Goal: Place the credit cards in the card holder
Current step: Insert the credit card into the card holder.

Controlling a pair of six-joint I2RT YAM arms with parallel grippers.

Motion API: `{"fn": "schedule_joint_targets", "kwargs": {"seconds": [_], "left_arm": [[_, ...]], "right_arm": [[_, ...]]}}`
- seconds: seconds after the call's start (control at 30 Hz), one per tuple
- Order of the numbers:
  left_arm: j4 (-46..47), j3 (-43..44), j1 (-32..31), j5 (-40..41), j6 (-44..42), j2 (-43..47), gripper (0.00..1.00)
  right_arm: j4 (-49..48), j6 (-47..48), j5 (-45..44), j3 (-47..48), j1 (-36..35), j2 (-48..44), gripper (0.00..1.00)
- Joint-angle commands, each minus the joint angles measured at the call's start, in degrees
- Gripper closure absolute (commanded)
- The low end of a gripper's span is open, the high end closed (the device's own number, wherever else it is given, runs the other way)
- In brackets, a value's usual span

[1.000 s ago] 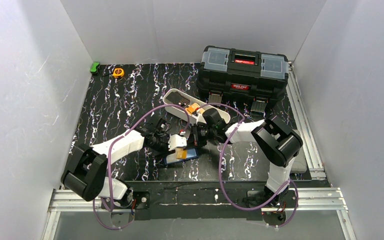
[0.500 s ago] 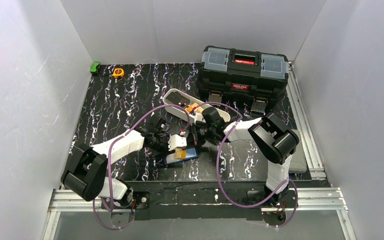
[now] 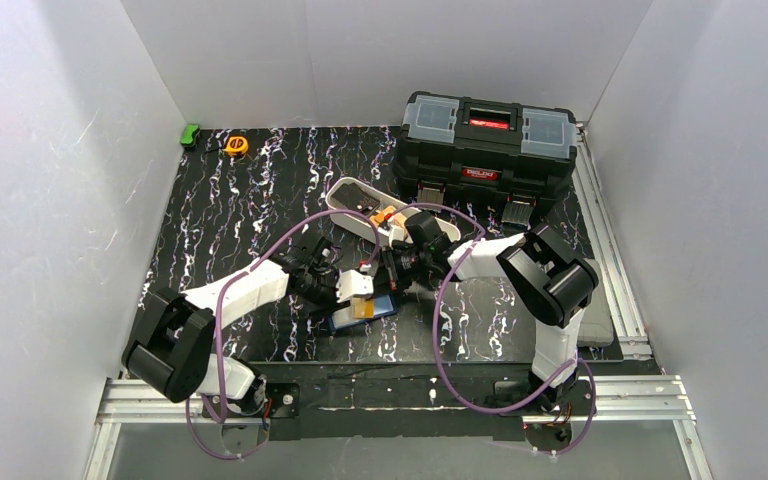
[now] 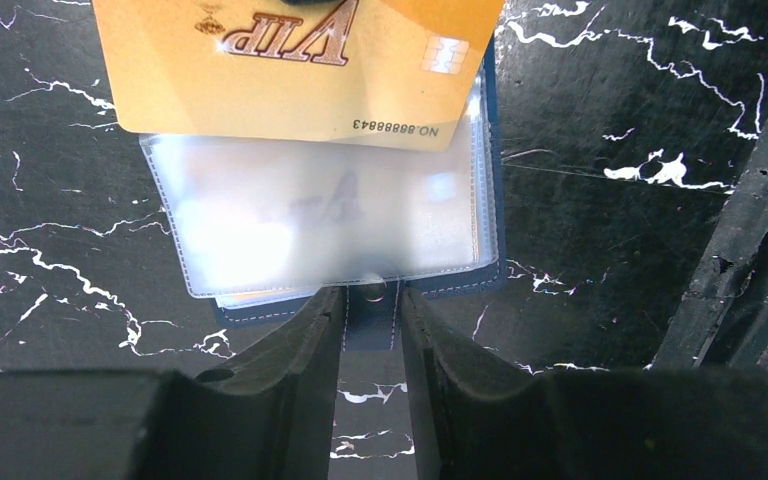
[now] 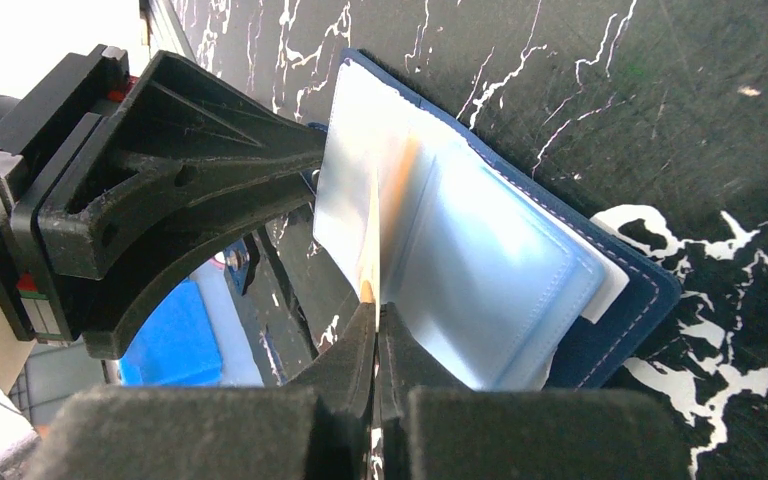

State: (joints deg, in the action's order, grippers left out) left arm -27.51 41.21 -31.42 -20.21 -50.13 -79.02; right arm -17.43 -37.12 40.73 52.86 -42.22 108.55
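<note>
Right hand (image 5: 375,312): clenched on one orange-yellow credit card (image 4: 295,70), gripped at its near edge and seen edge-on from the wrist. The card's far edge sits at the mouth of a frosted clear sleeve (image 4: 310,220), directly ahead of the fingertips. How far it has entered cannot be told.

Left hand (image 4: 371,300): pinching the snap tab (image 4: 371,325) of the card holder (image 5: 635,305), jaws only narrowly apart, pinning it to the tabletop (image 4: 640,90). The holder lies open between the two hands, straight ahead of each, with its sleeves fanned upward.

Risks, as judged:
- The card may slip between two sleeves, not into a pocket; the leaves stand close together and are flimsy.
- A corner may catch on the sleeve mouth and buckle the plastic if the card goes in skewed.
- The push may drag the holder toward the left hand and work the narrow tab loose.
- The hands face each other at close quarters; overshoot would bring the fingers into contact.

Count:
- Credit cards: one plainly visible, in the right hand.
- Card holder: one.
- White tray (image 3: 352,200): one, beyond the right hand, with small orange and dark pieces too small to identify.
- Black toolbox (image 3: 487,140): one, farther beyond.
- Yellow tape measure (image 3: 237,145): one, far beyond the left hand.
</note>
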Motion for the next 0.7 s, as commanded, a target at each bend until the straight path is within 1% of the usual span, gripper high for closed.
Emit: {"fn": "schedule_joint_targets", "kwargs": {"seconds": [0.0, 0.07, 0.1, 0.23, 0.43, 0.53, 0.67], "left_arm": [[-3.34, 1.11, -0.46, -2.42, -0.41, 0.18, 0.74], [-3.34, 1.21, -0.53, -2.62, -0.54, 0.19, 0.75], [-3.32, 1.31, -0.49, -2.68, -0.55, 0.17, 0.75], [-3.17, 1.55, -0.48, -2.79, -0.26, 0.16, 0.75], [-3.16, 1.59, -0.53, -2.73, -0.36, 0.40, 0.76], [-3.16, 1.54, -0.49, -2.72, -0.32, 0.40, 0.76], [-2.95, 1.50, -0.49, -2.97, -0.07, 0.42, 0.76]], "right_arm": [[12.07, 0.52, 3.15, 0.06, -0.58, 2.67, 0.94], [13.95, 1.04, 2.36, 0.46, -0.58, 2.72, 0.83], [14.65, 0.97, 1.80, 0.56, -0.57, 2.65, 0.79], [16.55, 0.87, -0.43, 1.89, -0.63, 2.80, 0.67], [21.58, 1.38, -6.89, 3.64, -1.08, 1.40, 0.66], [25.49, 1.53, -12.34, 4.22, -1.81, -0.09, 0.65], [29.36, 2.46, -18.81, 6.06, -3.89, -1.43, 0.67]]}}
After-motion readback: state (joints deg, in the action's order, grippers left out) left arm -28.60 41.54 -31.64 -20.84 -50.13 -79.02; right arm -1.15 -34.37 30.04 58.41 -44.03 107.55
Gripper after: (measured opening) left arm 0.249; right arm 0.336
